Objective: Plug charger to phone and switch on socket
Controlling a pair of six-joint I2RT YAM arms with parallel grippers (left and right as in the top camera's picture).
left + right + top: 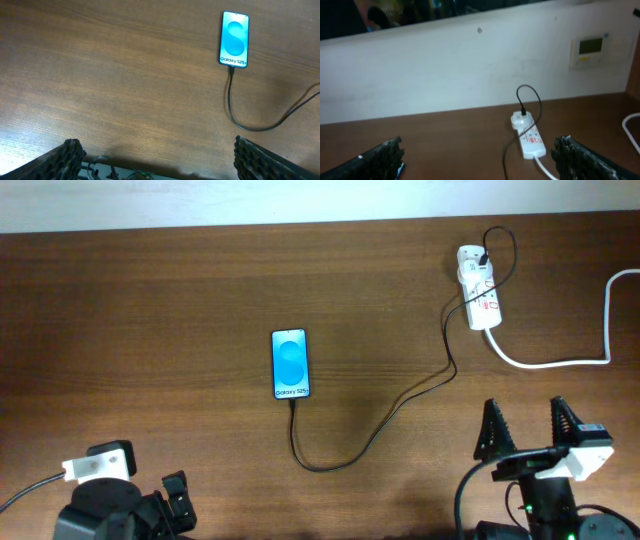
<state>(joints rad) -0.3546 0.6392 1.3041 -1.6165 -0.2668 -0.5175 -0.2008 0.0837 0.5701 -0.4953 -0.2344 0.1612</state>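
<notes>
- Phone (291, 364), overhead view: flat at mid-bench (150, 300), blue screen up, long side running away from the arms.
- Charger (400, 405), overhead view: black cable meets the phone's near short edge, loops toward the arms, then runs right and up to the socket (481, 300).
- Socket, overhead view: far right of the bench, well apart from the phone; black plug seated at its far end; red marks on top, switch position not readable. White cord (560, 363) leaves its near end and curves off to the right.
- Right end effector (526, 430), overhead view: near edge, right side, fingers spread wide, holding nothing.
- Left end effector (176, 498), overhead view: near edge, left side, largely hidden by its arm.
- Left wrist view: left end effector (157, 145) spread wide above bare bench, nothing between the fingers. Phone (234, 39) upper right; charger (240, 125) joined to its lower edge, curling away right.
- Right wrist view: right end effector (480, 145) spread wide, holding nothing. Socket (530, 137) ahead between the fingers, near the white wall (445, 75); charger (532, 97) arches up from its plug. Wall panel (590, 50) upper right.
</notes>
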